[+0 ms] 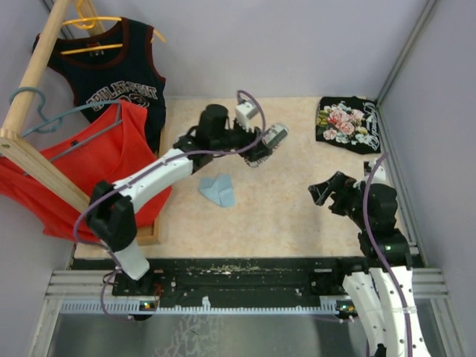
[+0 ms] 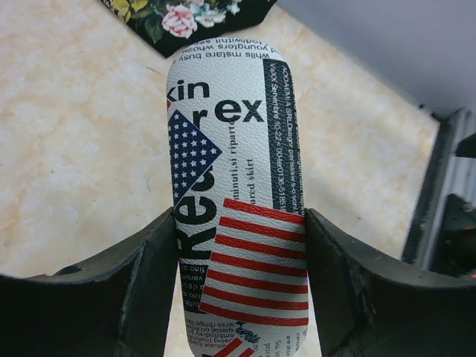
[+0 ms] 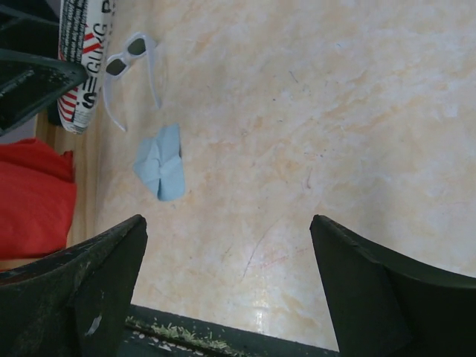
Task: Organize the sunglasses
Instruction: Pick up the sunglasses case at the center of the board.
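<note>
The sunglasses [image 3: 128, 58], white-framed with dark lenses and the arms unfolded, lie on the table in the right wrist view, next to the flag-print case [image 3: 84, 44]. In the top view the left arm hides them. My left gripper [image 2: 238, 260] is shut on the case [image 2: 234, 171] and holds it at the far middle of the table [image 1: 271, 137]. The light-blue cloth [image 1: 218, 190] lies near the sunglasses; it also shows in the right wrist view [image 3: 161, 161]. My right gripper [image 1: 321, 192] is open and empty over bare table at the right [image 3: 227, 223].
A black floral garment [image 1: 346, 123] lies at the far right corner, also in the left wrist view [image 2: 186, 15]. A wooden clothes rack [image 1: 37, 160] with a red shirt [image 1: 89, 171] and a black jersey [image 1: 111, 82] stands at the left. Walls close the far and right sides.
</note>
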Action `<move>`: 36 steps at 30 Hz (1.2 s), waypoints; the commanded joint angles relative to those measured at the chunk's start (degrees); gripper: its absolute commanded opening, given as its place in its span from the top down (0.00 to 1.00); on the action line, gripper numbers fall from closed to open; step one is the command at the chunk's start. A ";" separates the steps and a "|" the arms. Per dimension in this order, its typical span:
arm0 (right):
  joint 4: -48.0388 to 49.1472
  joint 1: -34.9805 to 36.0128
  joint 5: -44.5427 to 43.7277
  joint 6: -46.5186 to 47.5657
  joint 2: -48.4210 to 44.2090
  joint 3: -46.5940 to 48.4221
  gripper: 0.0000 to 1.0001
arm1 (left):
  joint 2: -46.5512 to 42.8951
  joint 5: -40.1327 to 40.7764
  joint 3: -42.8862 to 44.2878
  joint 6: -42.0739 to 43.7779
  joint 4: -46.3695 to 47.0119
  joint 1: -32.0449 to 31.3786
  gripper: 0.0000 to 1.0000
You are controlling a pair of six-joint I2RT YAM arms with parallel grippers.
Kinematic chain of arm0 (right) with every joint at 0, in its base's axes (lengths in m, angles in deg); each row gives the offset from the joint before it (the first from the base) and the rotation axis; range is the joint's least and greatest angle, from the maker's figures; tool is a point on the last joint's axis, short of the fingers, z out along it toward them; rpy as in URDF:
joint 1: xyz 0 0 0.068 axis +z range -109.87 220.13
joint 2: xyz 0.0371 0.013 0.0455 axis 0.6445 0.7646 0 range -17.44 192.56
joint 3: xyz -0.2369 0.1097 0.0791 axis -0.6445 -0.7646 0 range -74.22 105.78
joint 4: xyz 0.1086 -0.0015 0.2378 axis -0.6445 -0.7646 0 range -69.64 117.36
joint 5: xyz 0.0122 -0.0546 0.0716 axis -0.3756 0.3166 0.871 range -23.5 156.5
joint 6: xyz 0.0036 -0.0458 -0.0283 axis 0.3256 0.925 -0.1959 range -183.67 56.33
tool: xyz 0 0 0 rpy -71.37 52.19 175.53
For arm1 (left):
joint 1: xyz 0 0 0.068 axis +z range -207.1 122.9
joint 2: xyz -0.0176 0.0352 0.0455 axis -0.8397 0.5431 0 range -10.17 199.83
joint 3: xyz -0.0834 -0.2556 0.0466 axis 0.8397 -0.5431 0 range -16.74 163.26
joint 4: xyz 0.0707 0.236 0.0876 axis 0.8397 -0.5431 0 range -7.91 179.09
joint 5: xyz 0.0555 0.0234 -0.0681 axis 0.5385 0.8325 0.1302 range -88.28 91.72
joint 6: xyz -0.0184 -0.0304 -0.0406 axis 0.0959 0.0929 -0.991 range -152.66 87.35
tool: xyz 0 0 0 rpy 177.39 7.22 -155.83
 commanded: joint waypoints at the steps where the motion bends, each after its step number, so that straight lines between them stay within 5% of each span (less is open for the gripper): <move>1: 8.85 -0.30 10.54 4.74 -1.66 2.38 0.07 | -8.29 -12.97 -8.08 -9.06 10.08 3.12 1.00; 5: 19.15 -0.30 23.38 4.44 -3.60 0.83 0.08 | -16.51 -12.08 -13.59 -10.43 11.26 3.31 1.00; 17: 49.98 -0.14 30.41 -14.42 2.24 -1.32 0.11 | -34.21 -10.93 -24.86 -22.40 23.90 3.40 1.00; 22: 60.62 3.48 28.57 -19.12 6.10 -0.92 0.11 | -36.83 -11.70 -25.32 -24.68 27.73 3.43 1.00; 30: 73.06 22.57 17.94 -13.30 15.57 1.97 0.11 | -40.76 -11.65 -27.45 -28.54 34.36 3.49 1.00; 36: 89.72 26.17 16.47 -17.04 21.98 1.04 0.11 | -40.97 -16.25 -27.81 -30.85 38.56 3.49 1.00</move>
